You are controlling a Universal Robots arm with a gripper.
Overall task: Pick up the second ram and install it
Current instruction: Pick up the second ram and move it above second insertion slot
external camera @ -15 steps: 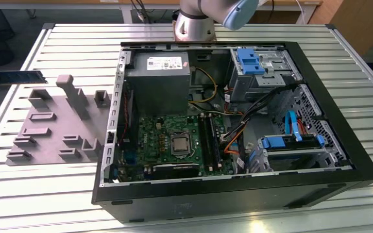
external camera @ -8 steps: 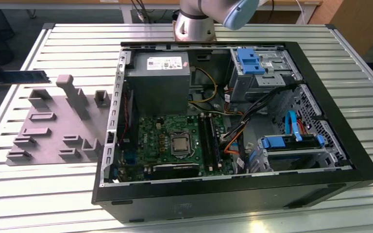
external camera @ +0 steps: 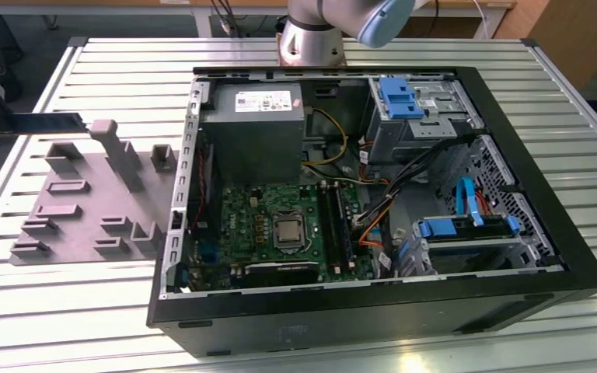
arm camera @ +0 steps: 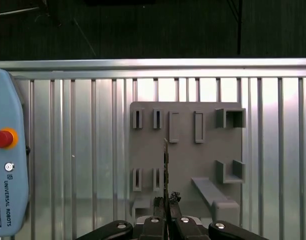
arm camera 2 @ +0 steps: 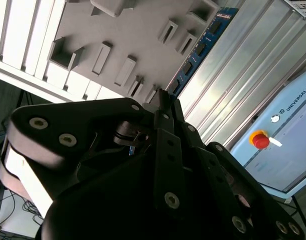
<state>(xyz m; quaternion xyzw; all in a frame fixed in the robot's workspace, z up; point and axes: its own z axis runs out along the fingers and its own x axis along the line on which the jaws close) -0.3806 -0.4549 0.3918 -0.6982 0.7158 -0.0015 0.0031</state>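
I had the pincer (arm camera: 166,201) clamped on the second ram (arm camera: 166,160) above the grey tray (arm camera: 185,156). I judged this the transfer stage, requiring alignment with the memory slots (external camera: 332,221).

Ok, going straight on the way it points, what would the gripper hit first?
Probably the grey tray: the gripper holds the second ram out ahead, so its tip would likely meet the tray first, though depth is unclear.
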